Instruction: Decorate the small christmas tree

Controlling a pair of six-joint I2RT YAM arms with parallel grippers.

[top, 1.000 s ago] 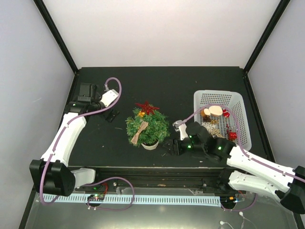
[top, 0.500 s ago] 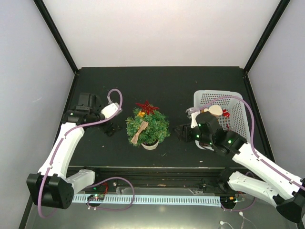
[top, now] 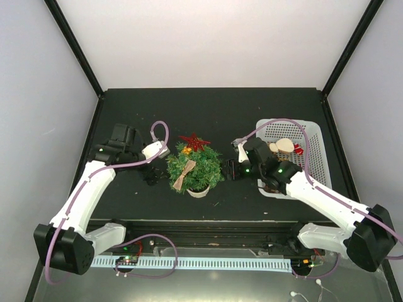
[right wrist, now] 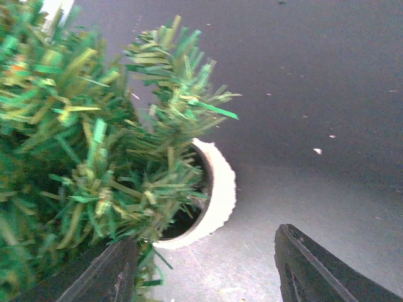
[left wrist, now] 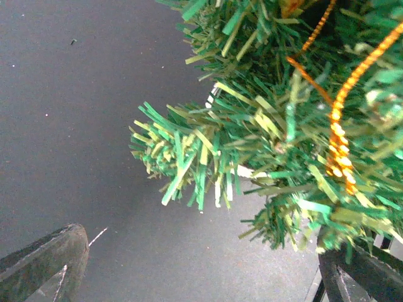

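Green small christmas tree (top: pixel 194 167) between left gripper (top: pixel 152 178) and right gripper (top: pixel 230 168) | both spread apart

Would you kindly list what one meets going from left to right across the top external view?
left gripper → small christmas tree → right gripper → white basket

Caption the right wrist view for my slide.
Open right gripper beside the tree, its white pot ahead on the dark table.
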